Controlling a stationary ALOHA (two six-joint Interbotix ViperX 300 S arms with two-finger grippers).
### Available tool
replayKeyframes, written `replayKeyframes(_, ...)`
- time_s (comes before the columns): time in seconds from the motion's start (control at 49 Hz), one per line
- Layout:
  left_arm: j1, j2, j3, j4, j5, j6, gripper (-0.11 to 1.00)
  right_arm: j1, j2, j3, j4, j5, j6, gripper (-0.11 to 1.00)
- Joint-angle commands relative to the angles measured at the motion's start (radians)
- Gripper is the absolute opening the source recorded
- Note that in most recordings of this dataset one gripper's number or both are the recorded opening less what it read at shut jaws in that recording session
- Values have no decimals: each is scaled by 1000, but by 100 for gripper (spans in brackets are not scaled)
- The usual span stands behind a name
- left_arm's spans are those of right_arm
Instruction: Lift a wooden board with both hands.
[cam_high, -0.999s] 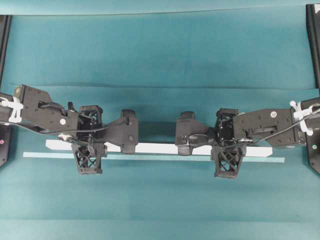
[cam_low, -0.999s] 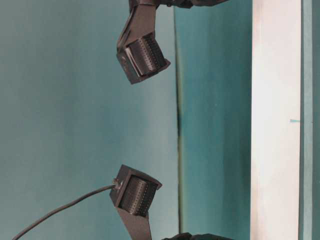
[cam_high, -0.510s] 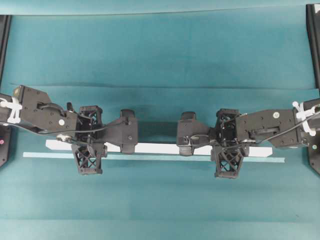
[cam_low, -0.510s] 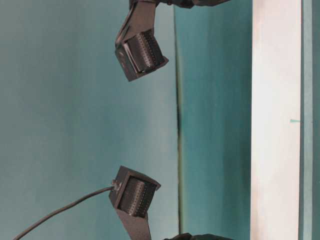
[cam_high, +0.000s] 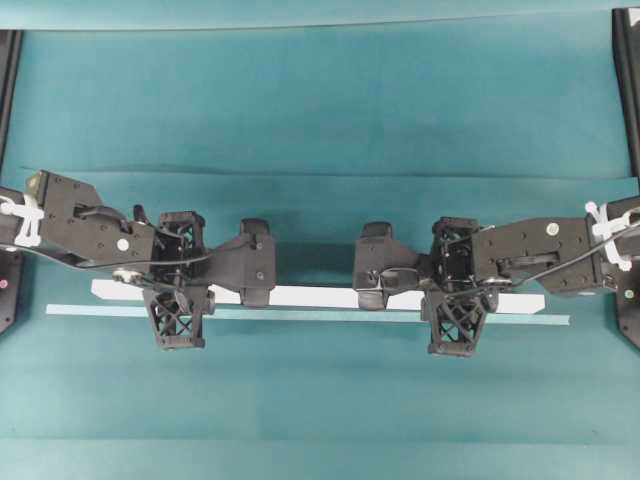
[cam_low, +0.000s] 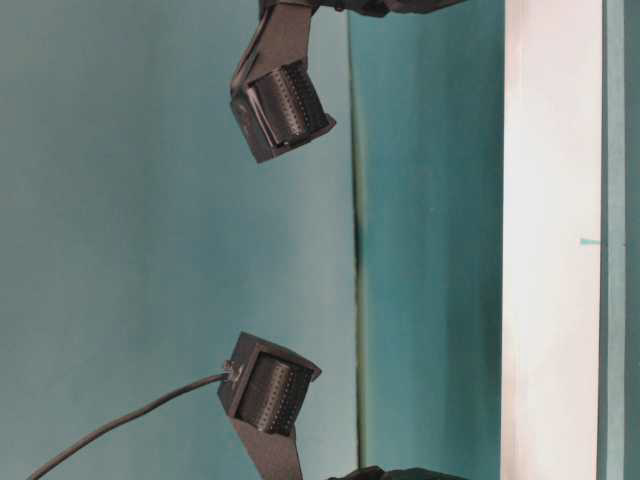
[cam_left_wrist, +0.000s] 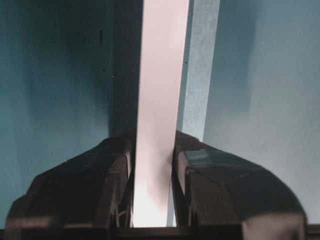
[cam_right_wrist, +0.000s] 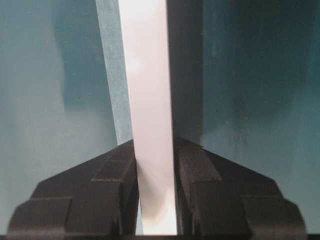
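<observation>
The wooden board (cam_high: 310, 296), a long flat white plank, runs left to right under both arms, and top to bottom in the table-level view (cam_low: 552, 240). My left gripper (cam_high: 258, 290) straddles it left of the middle and my right gripper (cam_high: 372, 292) right of the middle. In the left wrist view the board (cam_left_wrist: 160, 75) passes between the jaws of the left gripper (cam_left_wrist: 152, 165), with a thin sliver of gap beside it. The right wrist view shows the same: the board (cam_right_wrist: 147, 75) lies between the jaws of the right gripper (cam_right_wrist: 154, 170), narrowly parted.
A thin pale teal strip (cam_high: 300, 314) lies along the board's near side, longer than the board. Teal cloth covers the table (cam_high: 320, 120). Black frame posts (cam_high: 628, 90) stand at the far corners. Two black ridged arm parts (cam_low: 285, 110) hang away from the board.
The upper ridged black part in the table-level view has shifted slightly. The right arm has edged a little. The board has kept its place.
</observation>
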Motion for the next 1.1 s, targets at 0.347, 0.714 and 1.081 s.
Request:
replayKeyframes(0.347, -18, -17, 2, -6, -20, -9, 98, -18, -3, -3, -6, -37, 28, 94)
replayKeyframes(0.714, -17, -71, -6, -5, 15, 8, 98, -18, -94, -31, -8, 18, 28, 94)
replayKeyframes(1.081, -3, -288, 3, -5, 55, 9, 98, -35, -316, -40, -18, 71, 26, 94)
